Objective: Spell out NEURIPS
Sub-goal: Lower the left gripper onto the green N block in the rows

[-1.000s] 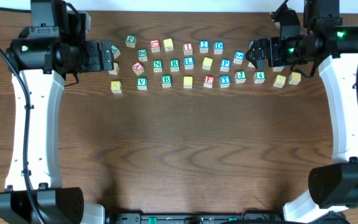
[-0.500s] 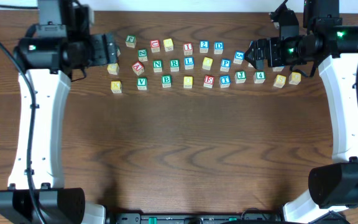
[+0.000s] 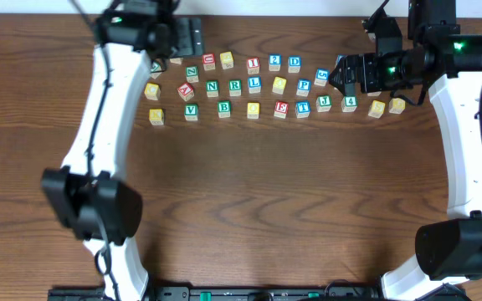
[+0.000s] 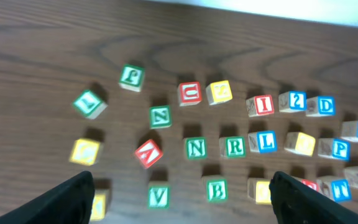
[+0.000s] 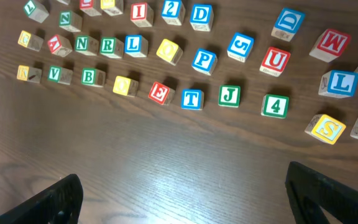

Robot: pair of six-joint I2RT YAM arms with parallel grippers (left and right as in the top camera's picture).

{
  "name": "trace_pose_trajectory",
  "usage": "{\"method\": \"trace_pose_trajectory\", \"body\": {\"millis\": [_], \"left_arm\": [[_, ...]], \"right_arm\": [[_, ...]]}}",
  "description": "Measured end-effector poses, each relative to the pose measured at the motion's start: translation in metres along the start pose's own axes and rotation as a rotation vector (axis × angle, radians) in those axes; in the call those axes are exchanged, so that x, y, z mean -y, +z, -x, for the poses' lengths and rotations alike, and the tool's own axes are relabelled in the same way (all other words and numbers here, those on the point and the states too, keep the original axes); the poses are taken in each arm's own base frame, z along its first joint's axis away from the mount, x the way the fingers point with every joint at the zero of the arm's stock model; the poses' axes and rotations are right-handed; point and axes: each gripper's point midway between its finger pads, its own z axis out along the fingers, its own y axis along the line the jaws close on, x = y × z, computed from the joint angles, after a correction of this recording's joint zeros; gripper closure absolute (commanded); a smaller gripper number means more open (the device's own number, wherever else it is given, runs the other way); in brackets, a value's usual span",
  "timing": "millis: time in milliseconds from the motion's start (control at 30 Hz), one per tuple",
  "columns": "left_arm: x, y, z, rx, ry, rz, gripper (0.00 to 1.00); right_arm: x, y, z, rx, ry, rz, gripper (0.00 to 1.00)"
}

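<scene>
Looking down from above first; seeing a brown table (image 3: 266,192) with many small letter blocks (image 3: 191,110) near its far edge; finding the left gripper (image 3: 189,37) over the far left end of the blocks; cannot tell from up here how wide its jaws stand; finding the right gripper (image 3: 340,73) over the right end of the blocks; spotting the green N block (image 3: 212,86) in the middle row, just beside the green R block (image 3: 235,85); spotting the blue P block (image 3: 303,85) further right in that same row; spotting the red U block (image 3: 209,60) in the back row with a yellow block (image 3: 227,59) just beside it, and the red I block (image 3: 253,65) a bit further right; spotting the red E block (image 3: 281,108) in the front row, next to a blue T block (image 3: 303,108); spotting the yellow S block (image 3: 377,108) near the right end.

Moving to the left wrist view; seeing two dark fingers (image 4: 61,199) down in the bottom corners, far apart, jaws wide, holding nothing; seeing the green N block (image 4: 196,147) and green R block (image 4: 235,147) side by side, flat on the table; all a bit blurry.

Moving to the right wrist view; seeing dark fingers (image 5: 48,202) in both bottom corners, jaws wide, only bare table between them; seeing the red E block (image 5: 160,93), blue P block (image 5: 204,60) and yellow S block (image 5: 328,127) on the table, each one apart from the others.
</scene>
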Motion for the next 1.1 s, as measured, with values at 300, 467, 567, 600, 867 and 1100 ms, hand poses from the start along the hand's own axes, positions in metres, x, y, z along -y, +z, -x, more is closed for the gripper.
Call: {"method": "trace_pose_trajectory", "body": {"millis": [300, 467, 567, 600, 867, 1100], "left_arm": [[0.008, 0.069, -0.032, -0.111, -0.025, 0.057, 0.21], [0.005, 0.086, -0.041, -0.138, -0.059, 0.077, 0.21], [0.005, 0.094, -0.043, -0.142, -0.063, 0.078, 0.21], [0.005, 0.097, -0.044, -0.144, -0.062, 0.078, 0.22], [0.006, 0.14, -0.071, -0.213, -0.057, 0.096, 0.32], [0.006, 0.164, -0.085, -0.241, -0.054, 0.103, 0.37]], "right_arm": [[0.0, 0.0, 0.0, 0.0, 0.0, 0.0, 0.01], [0.0, 0.0, 0.0, 0.0, 0.0, 0.0, 0.01], [0.0, 0.0, 0.0, 0.0, 0.0, 0.0, 0.01], [0.0, 0.0, 0.0, 0.0, 0.0, 0.0, 0.01], [0.0, 0.0, 0.0, 0.0, 0.0, 0.0, 0.01], [0.0, 0.0, 0.0, 0.0, 0.0, 0.0, 0.01]]}}
